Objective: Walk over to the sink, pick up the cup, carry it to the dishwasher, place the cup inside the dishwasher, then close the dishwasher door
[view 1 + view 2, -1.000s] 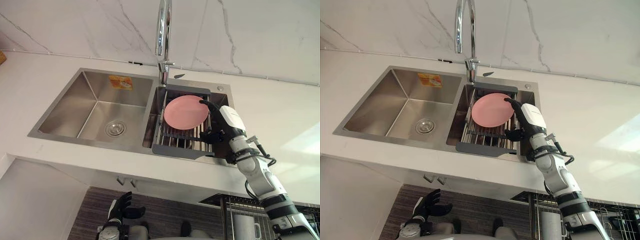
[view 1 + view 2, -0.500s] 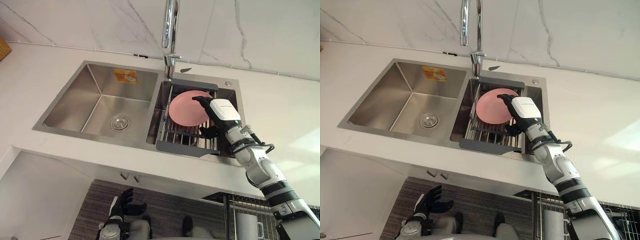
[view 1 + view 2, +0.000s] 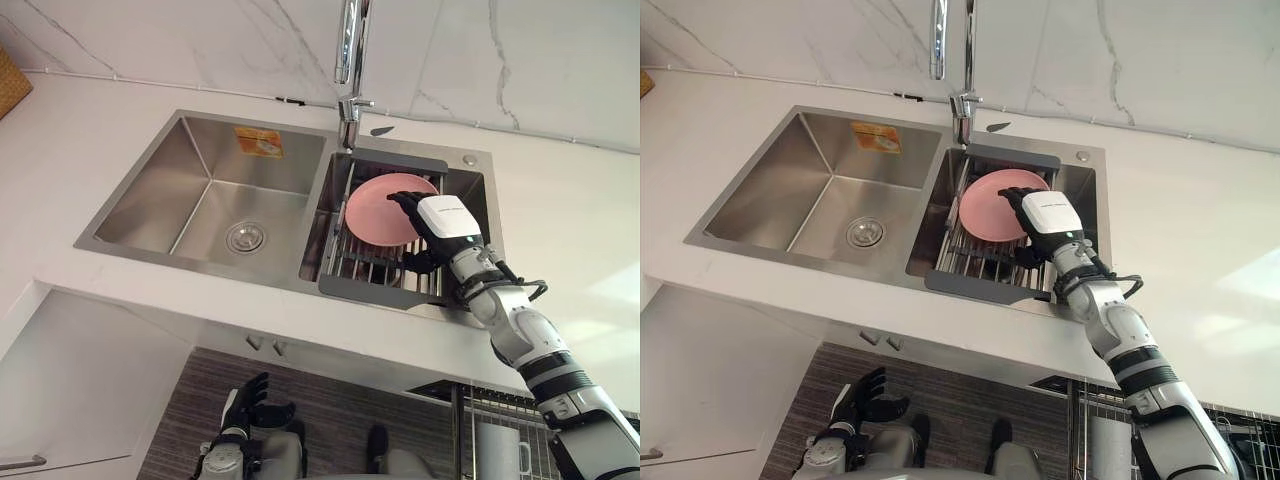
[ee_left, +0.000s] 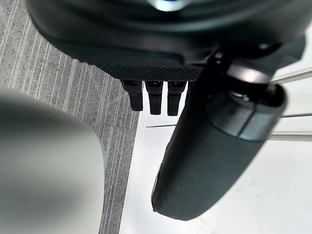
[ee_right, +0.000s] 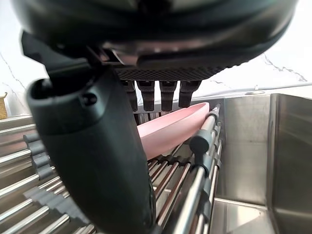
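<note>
A pink plate [image 3: 375,212] leans in a wire drying rack [image 3: 372,272] set in the right basin of a steel double sink [image 3: 150,190]. I see no cup in the sink. My right hand [image 3: 443,220] reaches over the plate's right rim with its fingers stretched across the top edge and its thumb [image 3: 418,263] lower down by the rack; it is open. In the right wrist view the plate [image 5: 170,129] shows just past the straight fingers [image 5: 161,95]. My left hand [image 3: 245,412] hangs low by the floor, open and holding nothing.
A tall chrome faucet [image 3: 350,50] rises behind the basins. White countertop [image 3: 560,230] surrounds the sink. At the lower right a wire dishwasher rack [image 3: 462,420] holds a white mug [image 3: 497,452]. A wicker basket [image 3: 12,85] sits at the far left.
The whole view has shifted as the camera moved. My right hand has reached farther over the pink plate's rim. The left hand stays low and idle.
</note>
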You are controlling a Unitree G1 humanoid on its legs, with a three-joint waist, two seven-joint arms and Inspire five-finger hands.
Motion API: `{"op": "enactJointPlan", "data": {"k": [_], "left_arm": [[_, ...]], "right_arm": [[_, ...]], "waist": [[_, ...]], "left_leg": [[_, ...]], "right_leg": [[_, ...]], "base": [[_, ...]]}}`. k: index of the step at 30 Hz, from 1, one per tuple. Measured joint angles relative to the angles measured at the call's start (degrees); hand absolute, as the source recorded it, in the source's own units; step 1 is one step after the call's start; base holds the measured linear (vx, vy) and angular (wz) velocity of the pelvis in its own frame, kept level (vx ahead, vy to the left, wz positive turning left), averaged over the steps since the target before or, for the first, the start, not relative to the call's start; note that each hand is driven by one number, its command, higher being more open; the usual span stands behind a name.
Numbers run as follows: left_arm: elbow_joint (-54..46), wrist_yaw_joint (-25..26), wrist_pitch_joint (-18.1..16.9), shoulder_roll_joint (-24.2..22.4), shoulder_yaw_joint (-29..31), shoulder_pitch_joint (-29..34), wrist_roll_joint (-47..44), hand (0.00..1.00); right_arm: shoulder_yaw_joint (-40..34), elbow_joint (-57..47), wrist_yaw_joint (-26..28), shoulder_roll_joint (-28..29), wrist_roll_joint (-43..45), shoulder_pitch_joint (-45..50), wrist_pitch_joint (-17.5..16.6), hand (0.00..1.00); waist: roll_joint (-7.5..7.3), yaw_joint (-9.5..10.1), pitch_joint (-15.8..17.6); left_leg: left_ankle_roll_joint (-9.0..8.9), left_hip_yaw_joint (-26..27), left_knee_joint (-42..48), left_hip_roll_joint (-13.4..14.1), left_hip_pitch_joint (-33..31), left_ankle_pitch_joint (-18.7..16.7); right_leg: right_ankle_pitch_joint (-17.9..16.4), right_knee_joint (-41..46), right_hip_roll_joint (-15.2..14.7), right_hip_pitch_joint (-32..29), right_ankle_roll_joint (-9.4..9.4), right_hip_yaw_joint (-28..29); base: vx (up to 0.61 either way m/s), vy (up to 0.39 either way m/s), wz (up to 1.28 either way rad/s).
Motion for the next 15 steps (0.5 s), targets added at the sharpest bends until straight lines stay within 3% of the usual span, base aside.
{"op": "enactJointPlan", "data": {"k": [8, 9, 15], "left_arm": [[0.0, 0.1, -0.2, -0.2, 0.0, -0.2, -1.0, 0.9], [-0.1, 0.3, -0.2, -0.3, 0.0, -0.2, -1.2, 0.9], [-0.2, 0.9, -0.6, -0.5, 0.0, -0.3, -2.2, 0.9]], "right_arm": [[0.0, 2.2, -1.1, 0.2, -0.9, -2.6, 1.2, 0.9], [0.0, 2.6, -1.1, 0.2, -0.9, -3.2, 1.2, 0.3], [0.3, 5.1, -1.4, 0.4, -0.9, -5.5, 1.7, 0.3]], "waist": [[0.32, 0.35, 0.5], [0.44, 0.36, 0.7], [0.71, 0.65, 1.2]], "left_leg": [[0.01, -0.1, -0.1, -0.1, -0.8, 0.0], [0.01, -0.1, -0.1, -0.1, -0.9, 0.0], [0.03, -0.3, -0.1, -0.2, -1.5, 0.0]], "right_leg": [[0.0, 0.3, -0.1, -0.9, -0.01, -0.1], [0.0, 0.3, -0.1, -0.9, -0.01, -0.1], [0.0, 0.4, -0.1, -1.5, -0.01, -0.3]], "base": [[-0.01, -0.002, 0.01], [0.0, 0.0, 0.0], [0.0, 0.0, 0.0]]}}
